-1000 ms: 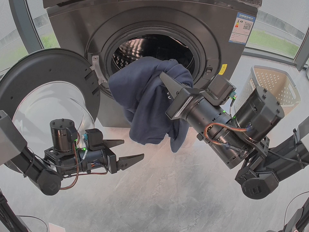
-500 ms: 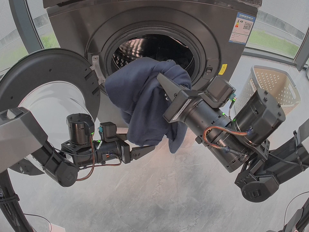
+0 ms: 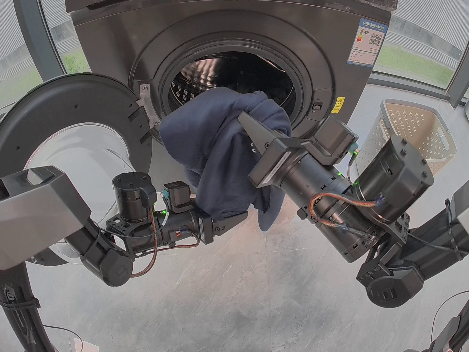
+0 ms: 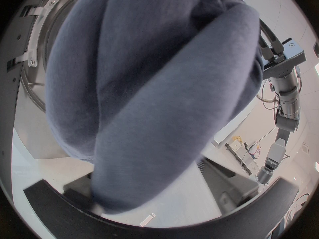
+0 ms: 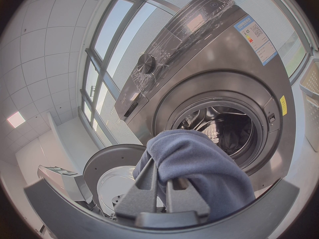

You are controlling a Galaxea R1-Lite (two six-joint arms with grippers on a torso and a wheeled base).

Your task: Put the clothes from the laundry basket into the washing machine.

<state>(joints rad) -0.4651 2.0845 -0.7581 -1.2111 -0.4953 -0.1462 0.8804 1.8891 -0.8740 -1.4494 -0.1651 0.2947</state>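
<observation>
Round door (image 3: 73, 118) of the washing machine (image 3: 122, 35) is swung wide open on the left side. You can see its clear glass bowl in the middle.

Next comes the left gripper (image 3: 233, 218). It sits low, in front of the machine and under its round hole. Its two fingers (image 4: 229, 186) are spread apart. The low end of the dark blue top (image 3: 215, 143) hangs down between them. The left wrist view looks up at the top from below, and the soft blue folds (image 4: 149, 93) hang right over the camera.

The dark blue top is up in the air in the middle. It hangs just in front of the round hole (image 3: 234, 77) of the washing machine. Its high part is level with the middle of the hole, and the rest hangs down toward the floor (image 3: 254, 289). It is not inside the drum. Some dark clothes (image 5: 236, 135) lie deep in the drum.

The right gripper (image 3: 246, 123) holds the top up. Its two fingers (image 5: 148, 186) are squeezed tight on a bunch of the blue cloth, which is draped over the tips. The gripper points level, toward the hole.

Far to the right, the white laundry basket (image 3: 415, 128) stands on the floor, near the right side of the machine.
</observation>
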